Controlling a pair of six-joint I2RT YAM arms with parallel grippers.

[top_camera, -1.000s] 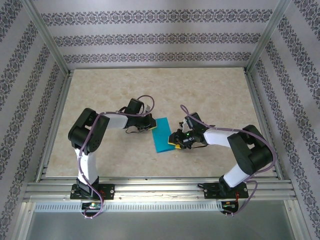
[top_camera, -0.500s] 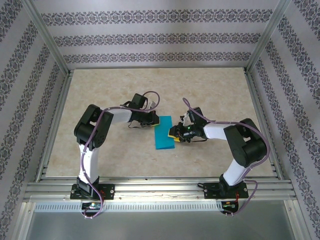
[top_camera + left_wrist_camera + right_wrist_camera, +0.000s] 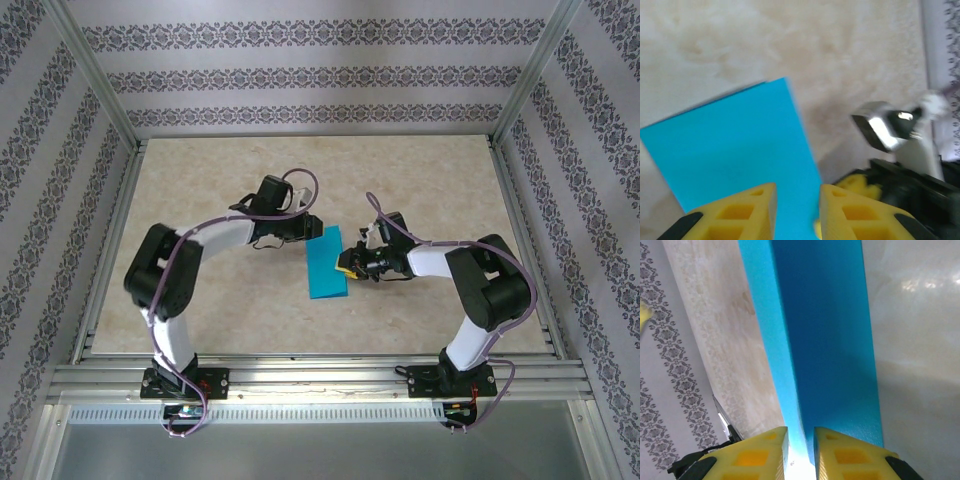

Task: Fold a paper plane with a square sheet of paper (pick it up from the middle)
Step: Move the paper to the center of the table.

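Note:
The square sheet of paper (image 3: 327,270) lies folded into a teal-blue strip at the middle of the table. My left gripper (image 3: 312,233) is at its far left corner. In the left wrist view the left gripper (image 3: 797,192) is open just above the flat paper (image 3: 735,150), gripping nothing. My right gripper (image 3: 350,268) is at the strip's right edge. In the right wrist view the right gripper (image 3: 800,432) stands open by a narrow gap, and the long folded edge of the paper (image 3: 825,315) runs into that gap. The right gripper's yellow fingers (image 3: 860,182) show close beside the left one.
The beige marbled table (image 3: 420,180) is fenced by an aluminium frame, with a rail (image 3: 320,375) along the near edge and patterned walls on three sides. Both arms' purple cables loop above the wrists.
The left gripper has opened and let go of the paper's corner, and its arm has risen. The right gripper's jaws have narrowed. The strip has turned slightly.

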